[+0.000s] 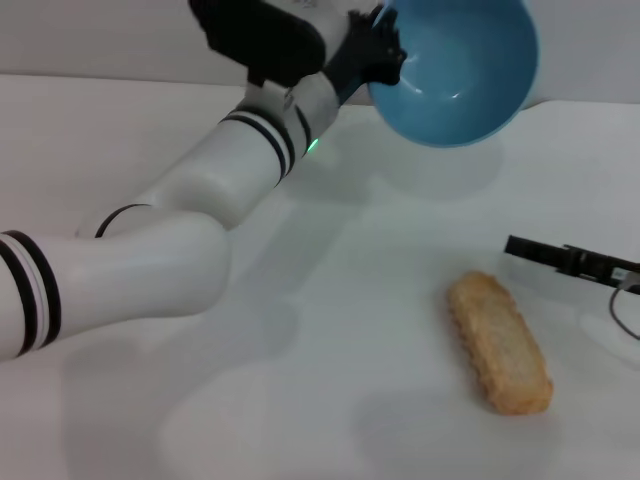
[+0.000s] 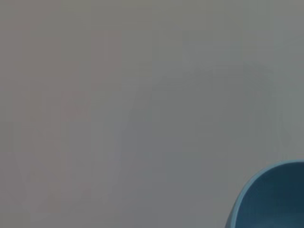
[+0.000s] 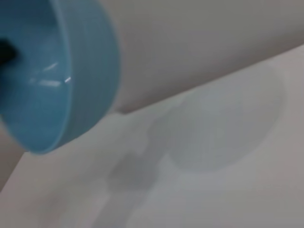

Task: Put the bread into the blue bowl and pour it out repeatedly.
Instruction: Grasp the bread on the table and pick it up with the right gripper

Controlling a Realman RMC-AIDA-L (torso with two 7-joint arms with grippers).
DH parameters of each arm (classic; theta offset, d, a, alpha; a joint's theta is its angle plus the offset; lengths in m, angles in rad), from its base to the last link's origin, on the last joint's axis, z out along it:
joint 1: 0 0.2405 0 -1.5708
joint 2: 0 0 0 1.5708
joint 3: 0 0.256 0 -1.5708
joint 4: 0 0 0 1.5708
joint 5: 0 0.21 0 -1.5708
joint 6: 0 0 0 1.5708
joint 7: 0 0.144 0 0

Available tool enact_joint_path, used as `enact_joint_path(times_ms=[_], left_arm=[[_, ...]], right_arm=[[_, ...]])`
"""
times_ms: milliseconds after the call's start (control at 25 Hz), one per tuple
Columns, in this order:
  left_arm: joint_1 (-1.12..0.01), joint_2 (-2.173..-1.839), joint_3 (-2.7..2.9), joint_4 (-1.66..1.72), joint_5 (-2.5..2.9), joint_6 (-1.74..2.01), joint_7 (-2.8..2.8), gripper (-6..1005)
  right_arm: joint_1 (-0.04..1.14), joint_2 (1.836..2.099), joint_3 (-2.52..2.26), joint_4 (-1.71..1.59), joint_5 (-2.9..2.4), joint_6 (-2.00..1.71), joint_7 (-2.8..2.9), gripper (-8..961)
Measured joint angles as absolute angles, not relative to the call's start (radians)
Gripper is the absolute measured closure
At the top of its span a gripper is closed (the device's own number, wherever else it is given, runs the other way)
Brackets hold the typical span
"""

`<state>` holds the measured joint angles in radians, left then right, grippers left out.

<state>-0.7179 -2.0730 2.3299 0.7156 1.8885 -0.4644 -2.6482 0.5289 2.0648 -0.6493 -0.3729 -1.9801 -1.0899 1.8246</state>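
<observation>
While tipped aloft in left gripper [image 1: 375,55] — blue bowl [image 1: 460,75], bread [image 1: 498,342] pale underside up — right gripper's [image 1: 520,247] fingers' state unclear.

Blue bowl [image 1: 455,75] top cut off

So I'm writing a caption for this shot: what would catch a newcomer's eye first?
The blue bowl, held up in the air and tipped on its side, empty, at the far end of the table. The left gripper grips its rim. Next, the bread lying pale side up on the table, toward the right, near the right gripper.
</observation>
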Motion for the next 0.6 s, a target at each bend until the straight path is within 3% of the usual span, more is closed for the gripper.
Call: enact_joint_path(times_ms=[600], left_arm=[[-0.700, -2.073, 2.337, 0.709, 1.894, -0.451, -2.686, 998]], right_arm=[[0.552, 2.062, -0.778, -0.330, -2.025, -1.088, 1.991, 319]])
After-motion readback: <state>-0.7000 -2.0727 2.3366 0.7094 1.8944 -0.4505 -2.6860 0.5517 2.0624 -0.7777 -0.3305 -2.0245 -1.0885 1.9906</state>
